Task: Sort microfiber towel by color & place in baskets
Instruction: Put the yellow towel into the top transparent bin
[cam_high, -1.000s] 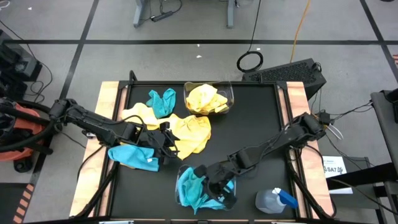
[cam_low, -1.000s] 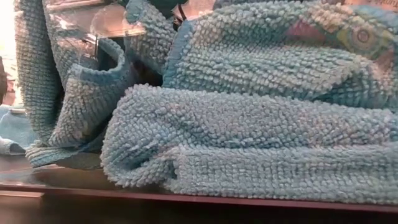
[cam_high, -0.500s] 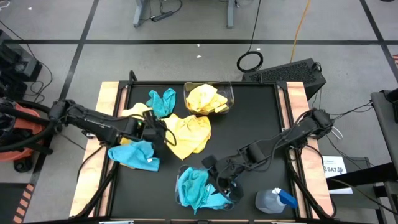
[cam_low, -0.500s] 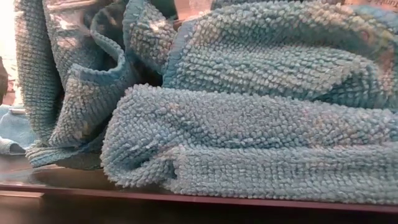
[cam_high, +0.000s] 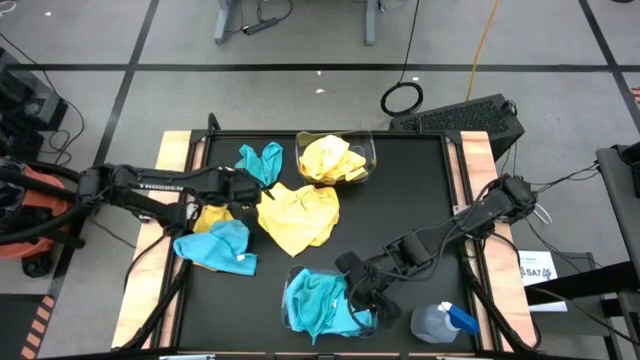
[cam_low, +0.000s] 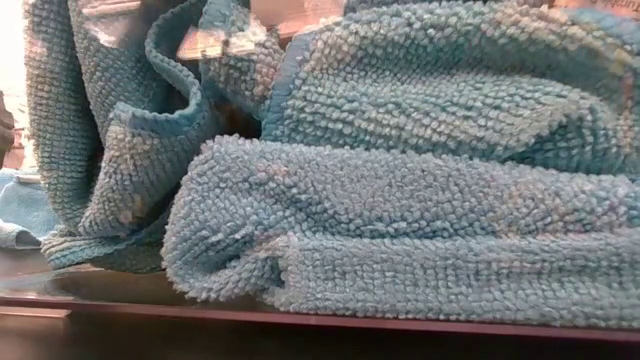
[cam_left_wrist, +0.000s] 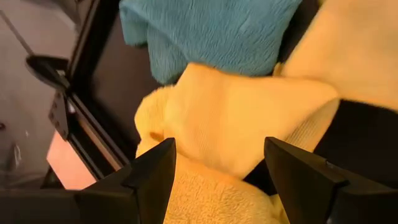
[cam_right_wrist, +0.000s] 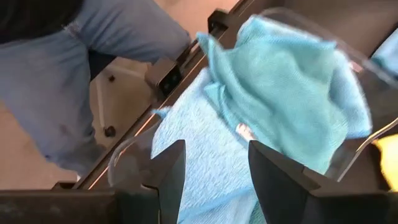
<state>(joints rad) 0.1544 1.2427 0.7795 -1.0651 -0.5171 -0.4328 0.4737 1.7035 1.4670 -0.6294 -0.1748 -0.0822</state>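
Observation:
My left gripper (cam_high: 243, 192) (cam_left_wrist: 217, 146) stands open over a loose yellow towel (cam_left_wrist: 236, 118) at the table's left. A turquoise towel (cam_high: 262, 162) lies just beyond it. My right gripper (cam_high: 362, 295) (cam_right_wrist: 214, 149) is open above the right side of the near basket (cam_right_wrist: 298, 15). That basket is heaped with turquoise towels (cam_high: 320, 302) (cam_low: 400, 200). The far basket (cam_high: 368, 160) holds yellow towels (cam_high: 330, 158). Another yellow towel (cam_high: 300, 215) and a turquoise one (cam_high: 215, 245) lie flat on the table.
A clear spray bottle with a blue trigger (cam_high: 440, 322) lies at the near right corner, close to my right arm. A person in jeans (cam_right_wrist: 93, 37) stands beyond the table's near edge. Bare black tabletop (cam_high: 400, 200) shows at the right centre.
My right gripper has shifted only slightly to the right over the near basket, leaving the turquoise towel in the basket. My left gripper has swung from the near turquoise towel toward the far edge, tipping downward, and now stands over the yellow towel.

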